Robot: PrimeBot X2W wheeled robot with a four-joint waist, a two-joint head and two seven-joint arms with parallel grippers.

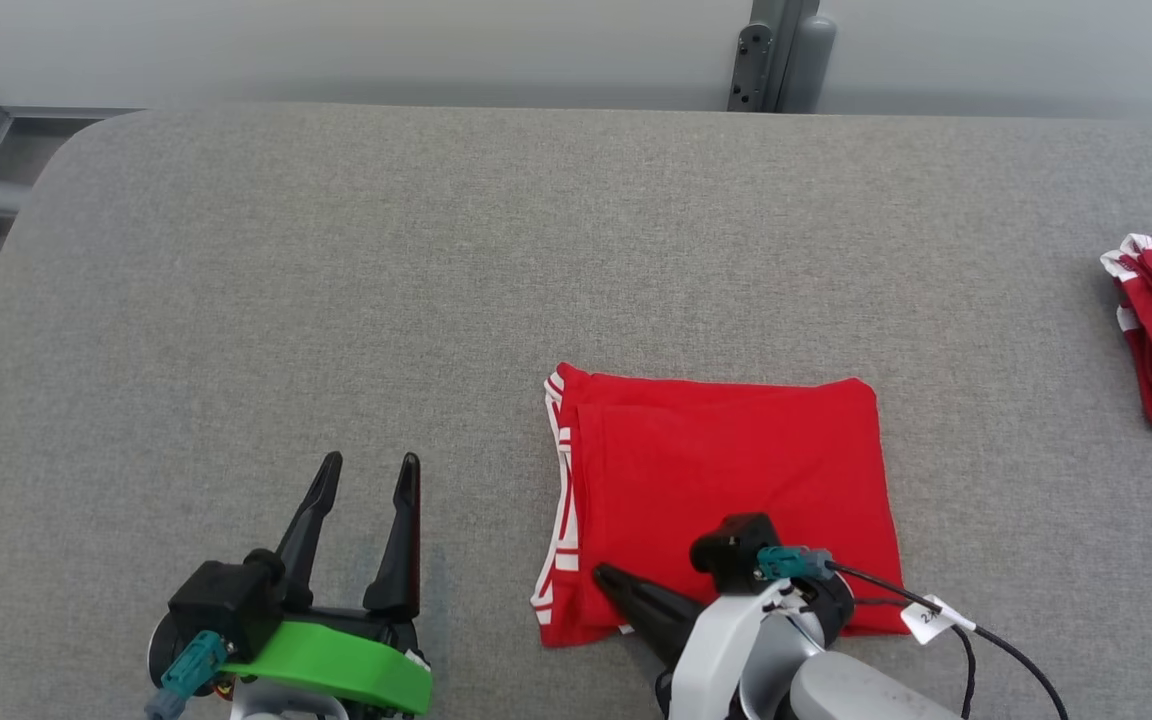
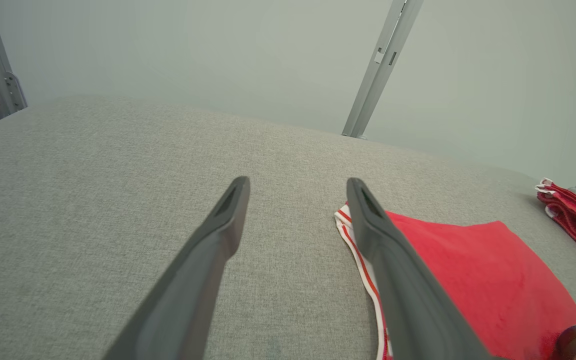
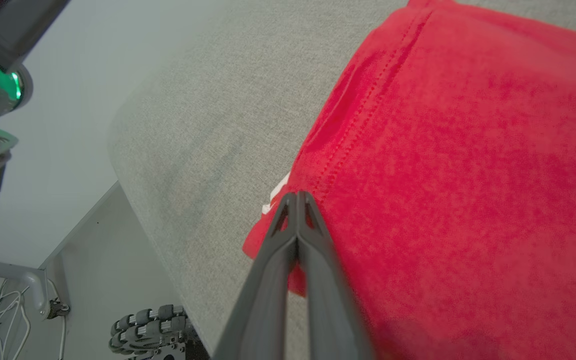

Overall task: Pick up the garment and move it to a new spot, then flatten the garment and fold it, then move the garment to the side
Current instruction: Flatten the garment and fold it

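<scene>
Now R claw (image 3: 298, 196) closed tight, tips atop garment (image 1: 736, 470) near-left corner; L claw (image 1: 371, 460) wide, empty, beside.

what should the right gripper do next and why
Probably open and move to the garment's right side, to grip there. The garment lies folded flat, the right gripper is shut at its near left corner, but whether cloth is pinched I cannot tell. The left gripper is open, off the cloth.
</scene>
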